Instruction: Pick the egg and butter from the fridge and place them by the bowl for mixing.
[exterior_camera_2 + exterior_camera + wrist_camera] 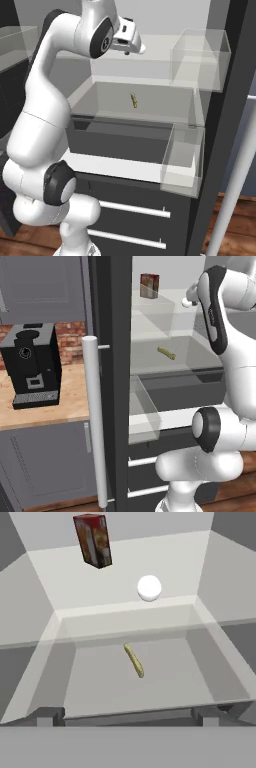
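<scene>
The fridge [112, 311] stands open, its door with the long pale bar handle [95, 421] swung to the left. On a translucent shelf lies the thin yellowish butter [134, 660] [166, 352] [133, 100]. The white egg [149, 588] rests on the shelf above and behind it. My gripper [127, 716] [130, 46] is open and empty, held above the butter's shelf and pointing into the fridge, short of both. Its fingertips [47, 715] stand wide apart. The bowl is out of view.
A small reddish-brown box [93, 539] [149, 285] stands on the upper shelf, left of the egg. Clear door bins [200, 60] [182, 160] hang at the right. Drawers with pale handles [132, 209] lie below. A black coffee machine [32, 363] sits on the wooden counter [65, 406].
</scene>
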